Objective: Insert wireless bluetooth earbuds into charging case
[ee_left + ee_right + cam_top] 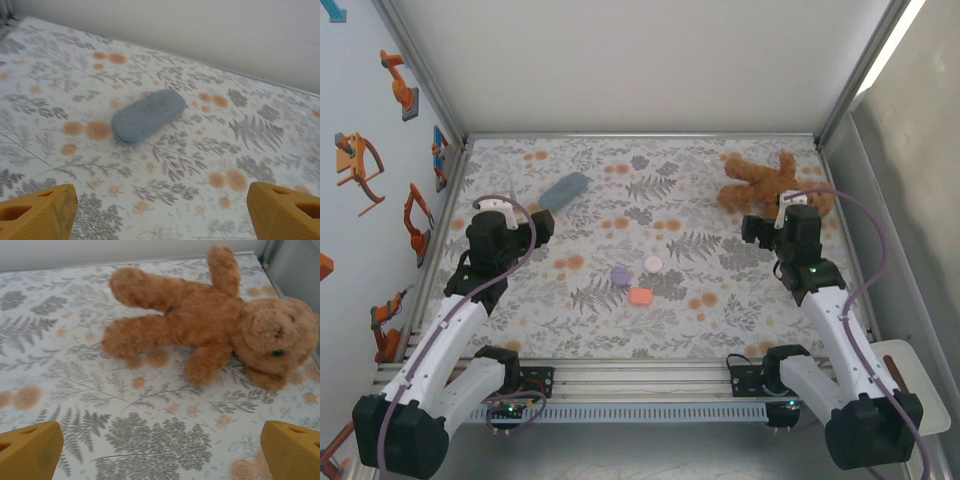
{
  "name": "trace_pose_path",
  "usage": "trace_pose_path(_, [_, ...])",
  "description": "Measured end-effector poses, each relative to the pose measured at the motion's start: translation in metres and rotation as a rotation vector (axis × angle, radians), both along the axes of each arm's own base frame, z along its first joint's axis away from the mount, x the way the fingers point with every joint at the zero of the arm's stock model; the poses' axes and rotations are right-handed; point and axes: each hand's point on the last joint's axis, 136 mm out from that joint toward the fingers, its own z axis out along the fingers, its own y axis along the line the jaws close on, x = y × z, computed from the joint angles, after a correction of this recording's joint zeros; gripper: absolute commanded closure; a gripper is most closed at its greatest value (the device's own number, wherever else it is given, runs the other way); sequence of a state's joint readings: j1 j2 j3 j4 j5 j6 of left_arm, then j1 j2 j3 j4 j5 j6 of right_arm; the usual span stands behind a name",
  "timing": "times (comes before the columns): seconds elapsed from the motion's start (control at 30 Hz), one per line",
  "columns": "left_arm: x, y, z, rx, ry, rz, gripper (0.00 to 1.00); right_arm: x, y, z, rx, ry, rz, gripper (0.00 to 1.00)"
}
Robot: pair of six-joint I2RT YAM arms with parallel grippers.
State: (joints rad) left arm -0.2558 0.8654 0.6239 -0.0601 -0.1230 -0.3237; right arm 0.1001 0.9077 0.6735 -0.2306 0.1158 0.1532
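My left arm [450, 320] reaches up the left side of the worktop [720, 320], its wrist raised. The left claw [542, 226] points at the grey case. On its wrist camera the left claw [160, 215] stands wide: the two yellow fingertips [37, 212] sit at opposite lower corners with nothing between them. The grey case [148, 115] lies flat on the floral cloth ahead of it, well apart from the tips.

My right arm [835, 320] mirrors that on the right side. The right claw [753, 228] faces the bear [765, 182]. Its wrist camera shows the right claw [160, 450] also spread wide and holding nothing. The bear [210, 325] lies on its back ahead, head to the right.

The task's pieces lie mid-worktop between the arms: lilac case [619, 275], white case [653, 263] just beside it, and pink case [640, 296] nearest me. They are too small for me to tell whether buds sit in them.
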Motion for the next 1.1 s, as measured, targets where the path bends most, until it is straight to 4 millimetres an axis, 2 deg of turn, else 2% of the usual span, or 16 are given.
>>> trace_pose_path(0.1, [0.005, 0.024, -0.007, 0.078, -0.038, 0.093, 0.06, 0.005, -0.013, -0.032, -0.02, 0.012, -0.03, 0.0])
trace_pose_path(0.23, [0.011, 0.052, -0.029, 0.153, -0.015, 0.195, 0.05, 0.014, -0.013, -0.065, -0.036, -0.005, -0.014, 0.0])
trace_pose_path(0.37, [0.016, 0.068, -0.052, 0.205, 0.009, 0.243, 0.04, 0.025, -0.011, -0.089, -0.057, -0.034, 0.014, 0.0])
trace_pose_path(0.5, [0.021, 0.073, -0.066, 0.245, 0.01, 0.245, 0.01, 0.039, -0.009, -0.109, -0.064, -0.058, 0.053, 0.0])
trace_pose_path(0.6, [0.025, 0.073, -0.07, 0.263, -0.006, 0.231, 0.02, 0.049, -0.007, -0.119, -0.046, -0.072, 0.092, 0.0])
trace_pose_path(0.83, [0.034, 0.069, -0.077, 0.284, -0.051, 0.188, 0.04, 0.06, -0.018, -0.13, 0.016, -0.107, 0.107, 0.01])
trace_pose_path(1.1, [0.043, 0.067, -0.115, 0.266, -0.037, 0.114, 0.04, 0.066, -0.021, -0.122, 0.037, -0.13, 0.084, 0.0])
